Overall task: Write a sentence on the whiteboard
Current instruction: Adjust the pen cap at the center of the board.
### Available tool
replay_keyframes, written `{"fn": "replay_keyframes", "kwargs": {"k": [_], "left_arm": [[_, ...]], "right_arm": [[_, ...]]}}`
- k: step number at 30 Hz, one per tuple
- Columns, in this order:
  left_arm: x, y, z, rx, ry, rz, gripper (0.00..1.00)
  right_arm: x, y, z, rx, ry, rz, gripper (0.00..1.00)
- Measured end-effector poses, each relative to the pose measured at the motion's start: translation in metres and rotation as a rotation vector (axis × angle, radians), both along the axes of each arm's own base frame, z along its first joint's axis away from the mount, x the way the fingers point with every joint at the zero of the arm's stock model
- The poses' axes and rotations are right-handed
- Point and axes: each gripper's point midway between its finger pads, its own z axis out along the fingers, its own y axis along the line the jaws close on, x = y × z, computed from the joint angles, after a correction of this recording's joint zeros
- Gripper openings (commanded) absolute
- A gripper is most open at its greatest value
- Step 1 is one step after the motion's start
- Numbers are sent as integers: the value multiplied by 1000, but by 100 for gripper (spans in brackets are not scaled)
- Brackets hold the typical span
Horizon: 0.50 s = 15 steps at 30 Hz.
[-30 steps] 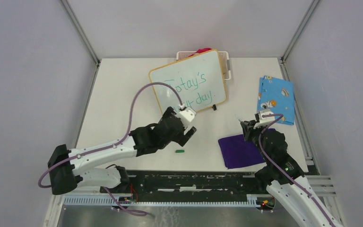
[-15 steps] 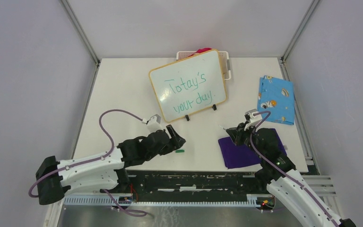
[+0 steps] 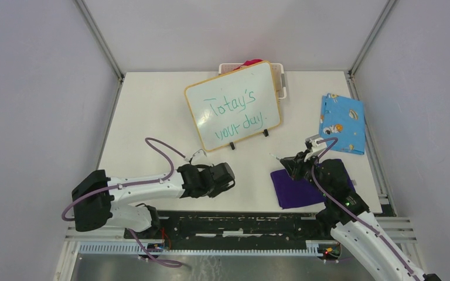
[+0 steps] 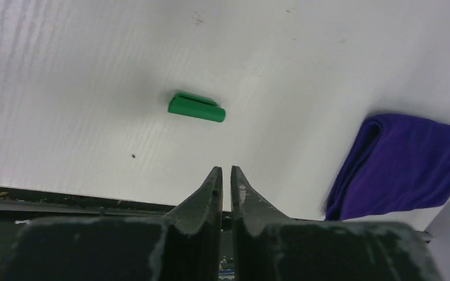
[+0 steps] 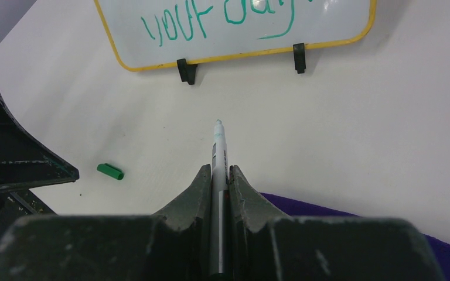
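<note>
Top view: whiteboard [image 3: 233, 105], bearing the sentence [image 3: 232, 115], stands far-centre on the desk [image 3: 146, 117]; open room to its left. Left wrist: left gripper [image 4: 225, 171] closed, empty, by the desk's near edge; green cap [image 4: 196, 108] beyond. Right wrist: right gripper [image 5: 220, 171] clamps the marker [image 5: 217, 137]; its bare tip could smear the sentence.

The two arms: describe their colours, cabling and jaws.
Both the left arm and the right arm have white links joined by bulky black joint housings. A purple cable loops from each wrist back along the arm. The jaws are matte black wedges tapering to narrow tips, scuffed with pale scratches.
</note>
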Motion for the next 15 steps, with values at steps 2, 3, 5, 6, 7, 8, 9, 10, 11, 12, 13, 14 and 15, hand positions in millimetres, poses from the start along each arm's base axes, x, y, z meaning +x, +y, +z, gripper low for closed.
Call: {"fn": "replay_keyframes", "kwargs": {"k": [2, 3, 5, 6, 7, 8, 9, 10, 11, 12, 13, 14, 15], "left_arm": [[-3, 6, -7, 20, 15, 7, 4], [-5, 9, -11, 29, 21, 9, 2], [-7, 14, -19, 55, 34, 10, 2], [-8, 16, -23, 68, 41, 9, 2], [-9, 16, -27, 80, 49, 8, 2], [-10, 16, -31, 89, 57, 6, 2], [-11, 17, -35, 102, 68, 4, 2], [-12, 18, -40, 115, 79, 2, 2], [-13, 18, -44, 125, 88, 2, 2], [-13, 19, -48, 134, 96, 3, 2], [-13, 20, -52, 143, 108, 7, 2], [-13, 21, -55, 149, 118, 11, 2], [-12, 24, -58, 159, 125, 14, 2]], "right_arm": [[0, 0, 1, 1, -2, -2, 0], [0, 0, 1, 1, -3, -3, 0], [0, -1, 1, 2, -5, -3, 0], [0, -1, 1, 1, -4, -4, 0], [0, -1, 1, 2, -5, -4, 0], [0, -1, 1, 2, -6, -4, 0], [0, -1, 1, 2, -6, -5, 0], [1, -1, 1, 1, -6, -7, 0], [1, -1, 1, 1, -6, -9, 0], [1, -2, 1, 0, -6, -10, 0], [1, -2, 1, 0, -6, -11, 0], [1, -2, 1, -2, -5, -12, 0], [1, -2, 1, -3, -5, -14, 0]]}}
